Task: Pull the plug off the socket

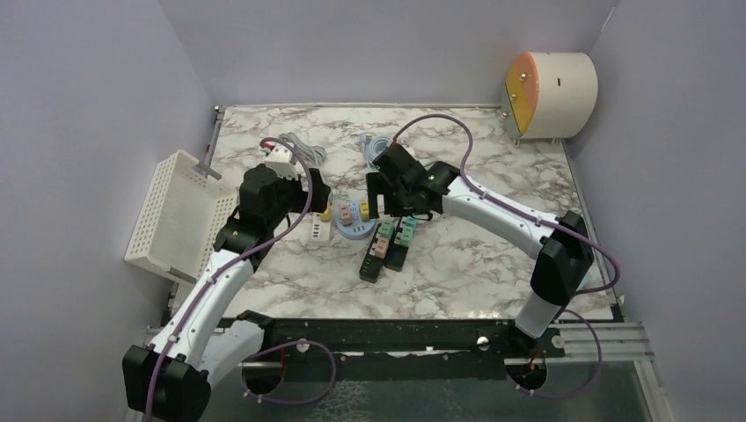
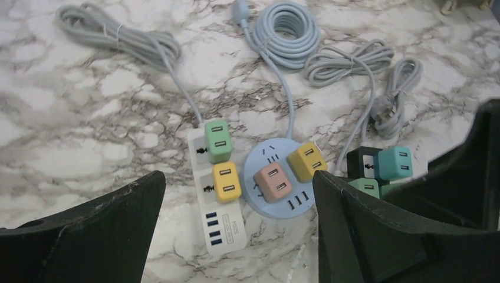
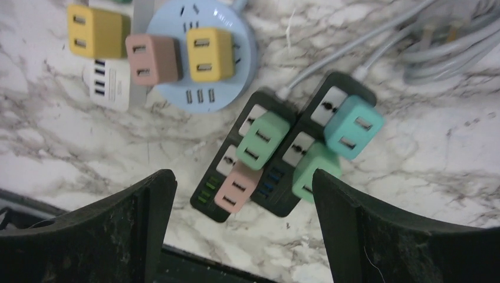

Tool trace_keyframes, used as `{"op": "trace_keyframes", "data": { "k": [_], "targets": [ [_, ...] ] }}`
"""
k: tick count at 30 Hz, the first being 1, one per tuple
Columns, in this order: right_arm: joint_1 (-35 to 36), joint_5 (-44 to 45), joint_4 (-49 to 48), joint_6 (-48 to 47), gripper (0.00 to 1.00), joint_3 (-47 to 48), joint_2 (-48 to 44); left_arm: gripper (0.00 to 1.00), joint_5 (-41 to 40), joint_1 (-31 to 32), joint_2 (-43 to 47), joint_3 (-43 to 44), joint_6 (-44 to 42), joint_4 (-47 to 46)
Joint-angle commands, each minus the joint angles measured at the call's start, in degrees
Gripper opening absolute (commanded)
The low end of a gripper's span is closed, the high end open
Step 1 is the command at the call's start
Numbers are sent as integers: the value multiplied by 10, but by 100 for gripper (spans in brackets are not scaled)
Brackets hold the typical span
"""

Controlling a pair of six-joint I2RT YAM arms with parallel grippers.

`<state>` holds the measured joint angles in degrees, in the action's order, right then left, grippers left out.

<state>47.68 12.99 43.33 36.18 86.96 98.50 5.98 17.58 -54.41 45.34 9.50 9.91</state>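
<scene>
A white power strip (image 2: 227,227) carries a green plug (image 2: 218,140) and a yellow plug (image 2: 226,181). Next to it, a round blue socket (image 2: 277,209) carries a pink plug (image 2: 272,180) and a yellow plug (image 2: 306,160). Two black strips (image 3: 274,103) lie side by side, holding a green plug (image 3: 262,140), a pink plug (image 3: 237,188), a teal plug (image 3: 352,127) and a second green plug (image 3: 312,171). My left gripper (image 2: 237,191) is open and empty above the white strip. My right gripper (image 3: 243,186) is open and empty above the black strips.
A white basket (image 1: 171,215) stands at the table's left edge. A cream cylinder with an orange face (image 1: 550,92) sits at the back right. Coiled grey cables (image 2: 289,29) and a white adapter (image 1: 280,154) lie behind the sockets. The two arms are close together.
</scene>
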Motion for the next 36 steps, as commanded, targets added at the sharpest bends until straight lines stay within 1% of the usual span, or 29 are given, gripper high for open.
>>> {"op": "trace_keyframes", "data": {
  "k": [1, 3, 4, 8, 12, 14, 19, 20, 21, 22, 23, 24, 25, 27, 31, 33, 36],
  "targets": [
    [19, -71, 45, 52, 87, -21, -3, 98, -104, -1, 35, -41, 140, -14],
    [24, -91, 35, 63, 79, -43, -7, 95, -74, -1, 45, -65, 168, -11],
    [29, -95, 32, 69, 77, -50, -7, 93, -58, -1, 48, -76, 177, -12],
    [31, -108, 29, 73, 75, -59, 22, 91, -11, -1, 52, -114, 214, -4],
    [31, -129, 20, 76, 73, -42, 63, 91, 27, -1, 51, -153, 260, -17],
    [32, -144, 9, 73, 69, -36, 76, 91, 39, -1, 54, -167, 280, -22],
    [33, -157, 9, 73, 68, -29, 113, 91, 55, -1, 61, -193, 306, -37],
    [34, -159, 8, 70, 63, -29, 118, 91, 59, -1, 59, -194, 307, -38],
    [35, -159, 8, 69, 55, -27, 123, 91, 64, -1, 57, -194, 309, -39],
    [36, -159, 10, 66, 38, -26, 127, 91, 72, -1, 53, -196, 311, -42],
    [36, -159, 12, 65, 15, -23, 131, 91, 82, 0, 50, -198, 314, -46],
    [36, -159, 18, 63, 3, -16, 132, 91, 93, 0, 45, -201, 318, -53],
    [37, -156, 23, 64, 1, -10, 133, 91, 107, 1, 40, -207, 321, -64],
    [37, -146, 30, 61, 1, 4, 127, 91, 147, 4, 28, -220, 329, -99],
    [37, -111, 40, 47, 1, 46, 96, 91, 263, 21, -27, -251, 363, -230],
    [36, -95, 40, 35, 1, 69, 81, 92, 283, 39, -53, -248, 364, -255],
    [36, -89, 29, 18, 1, 89, 65, 93, 289, 67, -67, -235, 346, -280]
  ]
}}
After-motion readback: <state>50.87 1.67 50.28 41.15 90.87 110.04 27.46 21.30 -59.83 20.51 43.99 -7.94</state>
